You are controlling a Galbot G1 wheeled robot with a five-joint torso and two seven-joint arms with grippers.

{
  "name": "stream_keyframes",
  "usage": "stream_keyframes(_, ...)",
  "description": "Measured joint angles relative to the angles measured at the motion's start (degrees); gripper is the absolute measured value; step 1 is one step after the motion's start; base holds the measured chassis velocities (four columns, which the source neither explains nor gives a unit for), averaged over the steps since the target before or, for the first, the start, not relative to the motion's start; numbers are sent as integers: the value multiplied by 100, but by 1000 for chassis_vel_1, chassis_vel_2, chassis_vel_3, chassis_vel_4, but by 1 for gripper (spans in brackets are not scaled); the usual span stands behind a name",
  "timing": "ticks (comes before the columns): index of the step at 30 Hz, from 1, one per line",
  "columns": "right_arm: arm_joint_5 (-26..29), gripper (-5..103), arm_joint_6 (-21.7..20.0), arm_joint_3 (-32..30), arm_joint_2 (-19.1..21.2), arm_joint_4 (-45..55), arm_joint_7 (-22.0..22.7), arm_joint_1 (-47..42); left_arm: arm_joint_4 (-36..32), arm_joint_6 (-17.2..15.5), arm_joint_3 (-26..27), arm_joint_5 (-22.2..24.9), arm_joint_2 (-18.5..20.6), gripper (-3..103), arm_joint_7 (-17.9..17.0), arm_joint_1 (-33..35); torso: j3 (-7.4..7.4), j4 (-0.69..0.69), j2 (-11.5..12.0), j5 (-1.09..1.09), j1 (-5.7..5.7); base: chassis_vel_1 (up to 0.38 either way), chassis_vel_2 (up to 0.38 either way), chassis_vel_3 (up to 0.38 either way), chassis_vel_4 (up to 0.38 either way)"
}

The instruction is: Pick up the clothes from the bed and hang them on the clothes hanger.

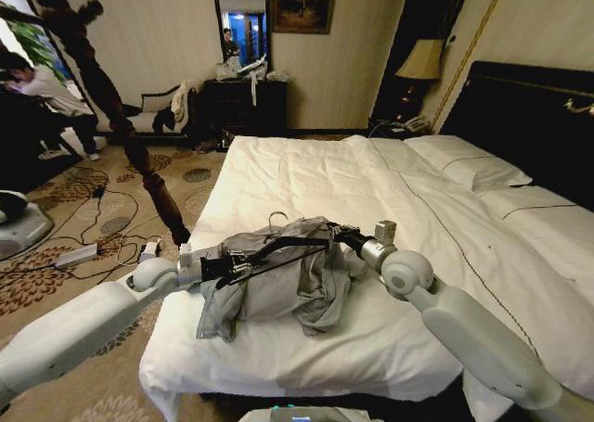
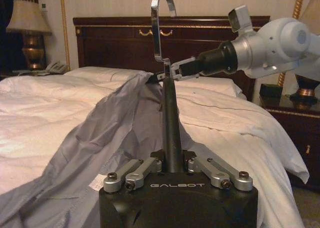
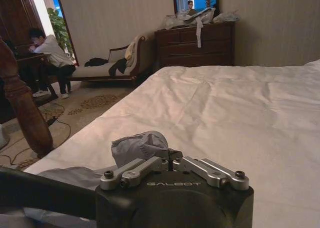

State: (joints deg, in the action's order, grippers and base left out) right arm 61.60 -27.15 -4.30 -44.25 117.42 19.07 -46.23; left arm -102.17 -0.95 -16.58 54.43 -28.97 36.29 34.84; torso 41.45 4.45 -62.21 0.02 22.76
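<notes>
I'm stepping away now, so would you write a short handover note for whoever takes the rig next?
Left gripper: shut on the hanger's dark bar.
Right gripper: shut on grey fabric beside the hanger's neck.
Clothes hanger with its silver hook is held over the bed, near its foot; the grey shirt drapes over it, its lower part bunched on the duvet.
Done: shirt gathered onto the hanger.
Left: straighten the shirt on the hanger.

Hotel bedroom: wide white bed point(image 1: 390, 190), bedside lamp point(image 1: 422, 62).

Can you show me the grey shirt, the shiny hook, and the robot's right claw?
grey shirt point(image 1: 278, 283): head view, its crumpled middle.
shiny hook point(image 2: 159, 22): left wrist view, the curved wire.
right claw point(image 2: 168, 73): left wrist view, its fingertips.
</notes>
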Motion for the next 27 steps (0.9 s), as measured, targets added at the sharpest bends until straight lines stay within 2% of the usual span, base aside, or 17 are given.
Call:
stream_keyframes(7,320,0,-62,-101,130,474,115,-126,458,-44,-316,-128,-410,16,-186,-225,0,0,0,-2,0,0,0,0,0)
stream_keyframes(15,665,0,-131,-194,273,990,171,-213,527,-170,-723,27,-825,16,-467,-734,0,1,0,-1,0,0,0,0,0)
stream_keyframes(27,1634,0,-178,-270,292,1449,583,32,899,-212,-752,229,-1205,16,-771,-1216,0,1,0,-1,0,0,0,0,0)
